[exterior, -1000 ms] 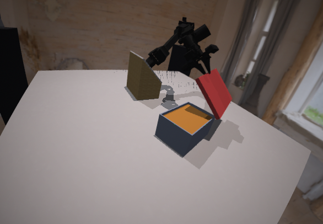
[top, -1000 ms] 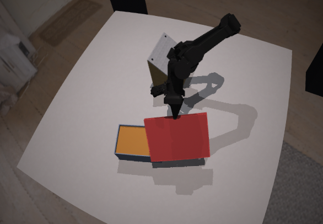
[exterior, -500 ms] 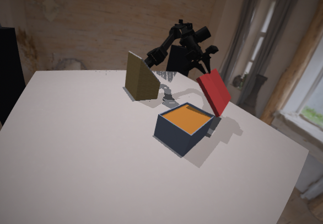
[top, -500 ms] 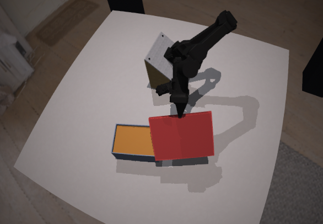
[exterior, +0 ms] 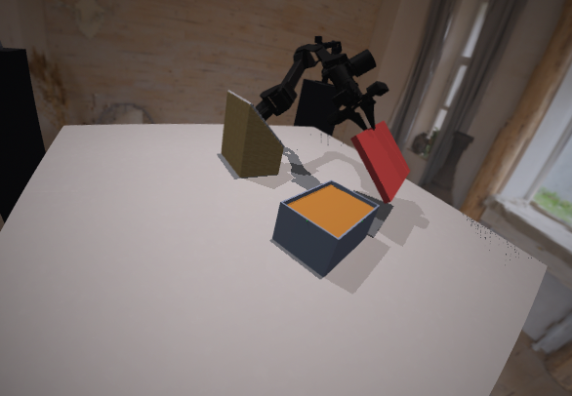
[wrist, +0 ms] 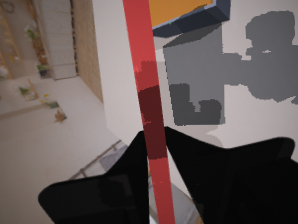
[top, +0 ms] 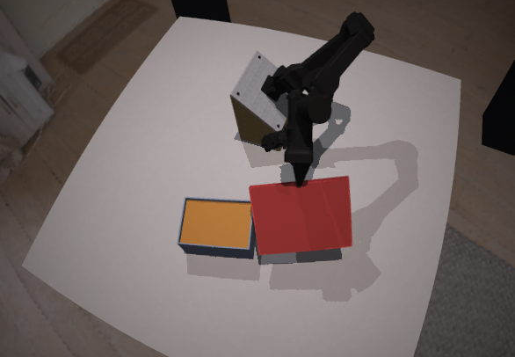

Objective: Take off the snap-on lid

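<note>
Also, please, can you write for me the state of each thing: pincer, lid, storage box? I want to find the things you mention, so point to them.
Pincer [top: 300, 185] [exterior: 370, 128] [wrist: 153, 133]: shut on the lid's edge.
Red lid [top: 303, 216] [exterior: 386, 164] [wrist: 152, 110]: off the box, held tilted above the table.
Storage box [top: 217, 251] [exterior: 305, 235] [wrist: 192, 25]: open, upright, orange inside showing.
</note>
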